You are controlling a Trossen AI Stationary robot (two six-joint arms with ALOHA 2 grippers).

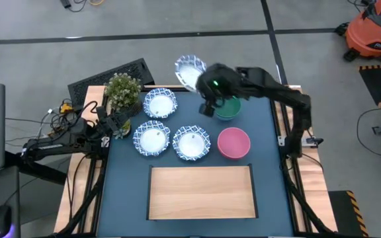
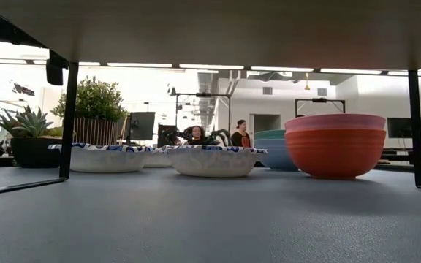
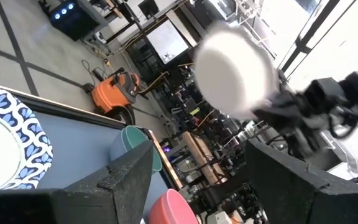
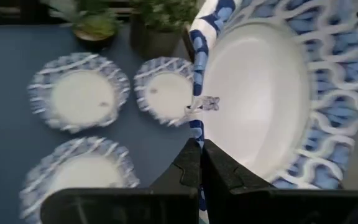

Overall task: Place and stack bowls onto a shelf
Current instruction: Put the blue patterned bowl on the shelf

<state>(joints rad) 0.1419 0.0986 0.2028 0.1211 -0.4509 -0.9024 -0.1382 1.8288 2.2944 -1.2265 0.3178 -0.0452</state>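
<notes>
The high view looked straight down; the low view faced level across the table point(image 2: 210, 219). Both shared the pink-red bowl point(image 1: 233, 143) at 1 o'clock of the shelf point(image 1: 201, 192).

Patterned bowl point(image 1: 189, 69) in right end effector point(image 1: 202, 84)

Bright, even light fills the room from ceiling strips point(image 2: 196, 67) overhead, and the far windows blow out white. The lifted bowl point(image 3: 235, 74) smears with motion blur. Shadows on the counter point(image 2: 196, 219) stay soft, and the nearest stretch of it looks out of focus.
</notes>
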